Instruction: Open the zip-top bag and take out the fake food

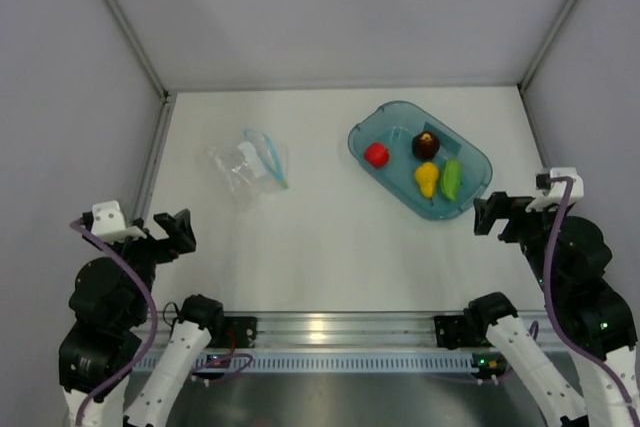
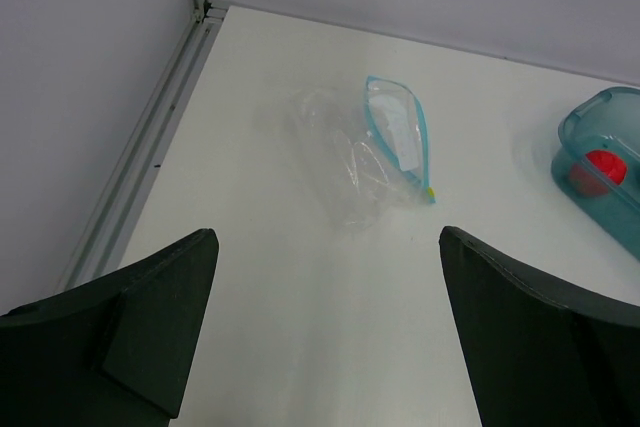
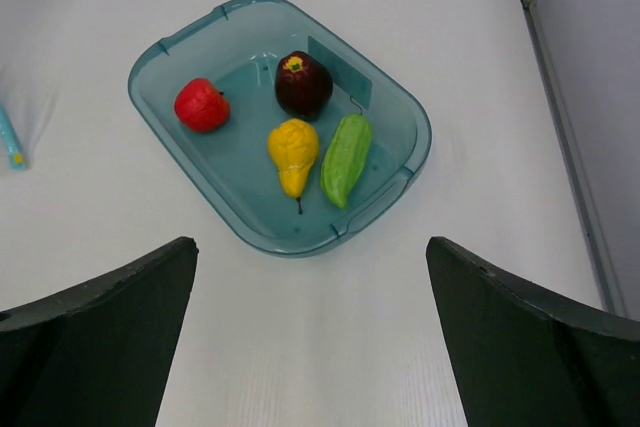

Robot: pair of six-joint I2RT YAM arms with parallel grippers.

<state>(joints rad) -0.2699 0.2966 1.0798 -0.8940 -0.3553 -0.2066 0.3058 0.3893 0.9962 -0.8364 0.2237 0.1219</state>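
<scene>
The clear zip-top bag point(image 1: 250, 162) with its light blue zip strip lies flat and empty on the left of the table; it also shows in the left wrist view point(image 2: 370, 152). The fake food lies in the teal tray point(image 1: 470, 197): a red piece point(image 1: 376, 154), a maroon piece point(image 1: 426, 144), a yellow pear point(image 1: 427, 179) and a green piece point(image 1: 452, 179). In the right wrist view they are the red point(image 3: 201, 105), maroon point(image 3: 303, 84), yellow point(image 3: 294, 152) and green point(image 3: 346, 157) pieces. My left gripper point(image 1: 172, 230) is open and empty, near of the bag. My right gripper point(image 1: 497, 217) is open and empty, near of the tray.
The teal tray also shows in the right wrist view point(image 3: 400, 192) and its edge in the left wrist view point(image 2: 575, 132). Grey walls enclose the table on the left, back and right. A metal rail runs along the near edge.
</scene>
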